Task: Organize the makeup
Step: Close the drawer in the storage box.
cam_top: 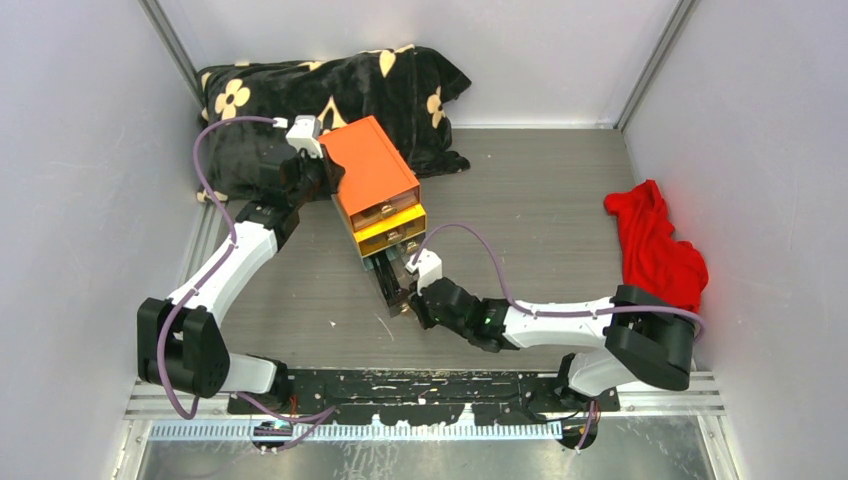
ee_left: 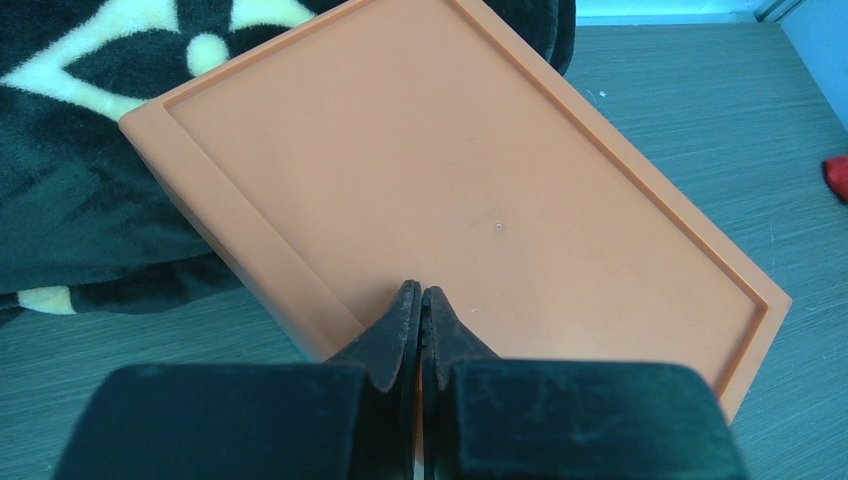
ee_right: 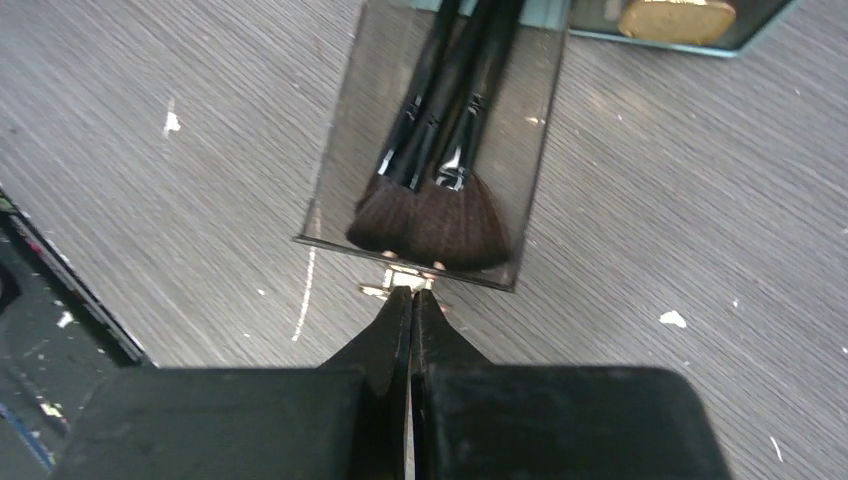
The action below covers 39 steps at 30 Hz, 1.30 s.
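Observation:
The orange-topped box (cam_top: 375, 165) stands at the back left, its clear bottom drawer (cam_top: 393, 278) pulled out towards me. In the right wrist view the drawer (ee_right: 340, 150) holds slim black brushes (ee_right: 430, 210) with fluffy brown heads. A gold handle is on the shut drawer beside it. My right gripper (ee_right: 412, 292) is shut, its tips against the small gold handle (ee_right: 395, 278) at the open drawer's front; it also shows in the top view (cam_top: 412, 302). My left gripper (ee_left: 420, 292) is shut, its tips at the left edge of the box's orange top (ee_left: 450, 200). No other makeup shows.
A black blanket with cream flowers (cam_top: 300, 90) lies behind and left of the box. A red cloth (cam_top: 655, 245) lies at the right by the wall. White walls close in the table on three sides.

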{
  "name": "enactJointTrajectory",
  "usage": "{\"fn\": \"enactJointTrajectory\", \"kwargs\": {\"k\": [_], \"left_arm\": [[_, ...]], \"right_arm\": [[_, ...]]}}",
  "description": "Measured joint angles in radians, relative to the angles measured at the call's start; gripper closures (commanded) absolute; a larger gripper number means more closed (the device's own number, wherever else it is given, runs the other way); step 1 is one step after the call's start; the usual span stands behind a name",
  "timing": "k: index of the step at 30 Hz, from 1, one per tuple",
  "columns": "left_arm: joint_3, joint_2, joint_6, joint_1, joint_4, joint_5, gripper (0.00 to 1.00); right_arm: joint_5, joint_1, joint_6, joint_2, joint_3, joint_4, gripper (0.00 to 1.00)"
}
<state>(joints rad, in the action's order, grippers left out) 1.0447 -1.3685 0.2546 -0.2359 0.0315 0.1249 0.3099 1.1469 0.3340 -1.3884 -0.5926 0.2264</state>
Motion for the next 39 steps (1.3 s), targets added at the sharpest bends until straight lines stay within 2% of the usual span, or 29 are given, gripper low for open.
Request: {"fn": "enactJointTrajectory", "kwargs": {"k": [12,27,39], "left_arm": [[0.000,0.000,0.000,0.000,0.000,0.000,1.00],[0.000,0.000,0.001,0.000,0.001,0.001,1.00],[0.000,0.000,0.000,0.000,0.001,0.000,1.00]], "right_arm": [[0.078,0.023,-0.030,-0.111,-0.078,0.023,0.99],[0.247,0.017,-0.179,-0.284,-0.238,0.098,0.99],[0.238,-0.057,-0.278,-0.400,-0.316,0.212,0.99]]}}
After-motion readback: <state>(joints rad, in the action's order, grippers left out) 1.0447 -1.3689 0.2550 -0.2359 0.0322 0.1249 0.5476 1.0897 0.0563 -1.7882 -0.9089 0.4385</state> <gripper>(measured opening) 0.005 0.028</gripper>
